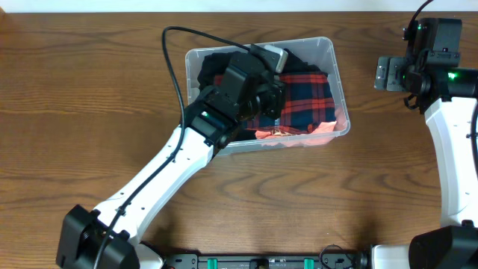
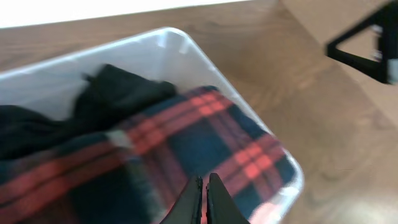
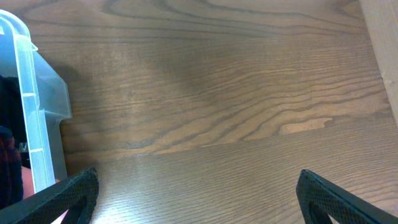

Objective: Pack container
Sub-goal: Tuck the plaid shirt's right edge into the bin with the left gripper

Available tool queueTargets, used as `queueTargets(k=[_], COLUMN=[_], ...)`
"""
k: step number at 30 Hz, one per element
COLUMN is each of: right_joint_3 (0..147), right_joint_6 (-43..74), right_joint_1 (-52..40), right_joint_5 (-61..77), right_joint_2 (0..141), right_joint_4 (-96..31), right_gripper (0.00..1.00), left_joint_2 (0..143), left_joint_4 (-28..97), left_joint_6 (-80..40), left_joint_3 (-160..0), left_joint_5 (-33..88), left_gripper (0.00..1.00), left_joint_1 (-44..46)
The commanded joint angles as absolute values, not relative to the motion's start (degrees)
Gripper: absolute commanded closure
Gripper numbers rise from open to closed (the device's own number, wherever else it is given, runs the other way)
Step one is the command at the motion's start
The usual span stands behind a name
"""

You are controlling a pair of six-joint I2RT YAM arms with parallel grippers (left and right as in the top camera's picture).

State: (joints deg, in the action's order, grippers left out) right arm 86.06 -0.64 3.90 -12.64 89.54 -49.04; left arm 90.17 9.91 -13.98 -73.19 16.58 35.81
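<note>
The container (image 1: 342,97) is sitting on the worktop (image 1: 89,112) directly beneath the left pincer (image 2: 206,186). Its mouth is facing up, and its long axis is running across the worktop from that pincer's side towards the right pincer (image 3: 198,196), slightly skewed. It is looking well filled. A red-and-navy plaid cloth (image 1: 308,91) is spreading under the left pincer's tips, and a black garment (image 1: 213,66) is bunching beside them towards the container's other end. An orange cloth (image 1: 317,128) is peeking out along the wall nearest the arm bases. The left pincer is pointing forward at a slant with its jaws pinched together and gripping nothing, likely so as to press the plaid flat. The right pincer is waiting over bare wood with its jaws spread wide and the container just off to its left, probably parked there so as not to obstruct.
</note>
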Motion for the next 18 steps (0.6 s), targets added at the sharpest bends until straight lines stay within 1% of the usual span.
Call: queueTargets(k=[1,10,18], right_joint_3=[86.17,86.17,86.17], right_joint_6=[-0.69,-0.69,-0.69], right_joint_1=[4.27,4.27,4.27], right_joint_5=[-13.06,-13.06,-13.06], right_joint_2=[89.80,89.80,89.80], right_joint_4=[-49.10,-49.10,-49.10], right_gripper=[0.01,0.01,0.01], left_joint_2=[91.85,96.97,100.68], left_joint_4=[8.75,3.01,2.07], left_joint_6=[-15.35,-15.33,-15.29], left_joint_3=[-72.88,-72.88,-72.88], left_joint_5=[22.98,22.94,22.92], left_gripper=[0.94,0.94,0.94], left_joint_1=[37.54,42.59,42.83])
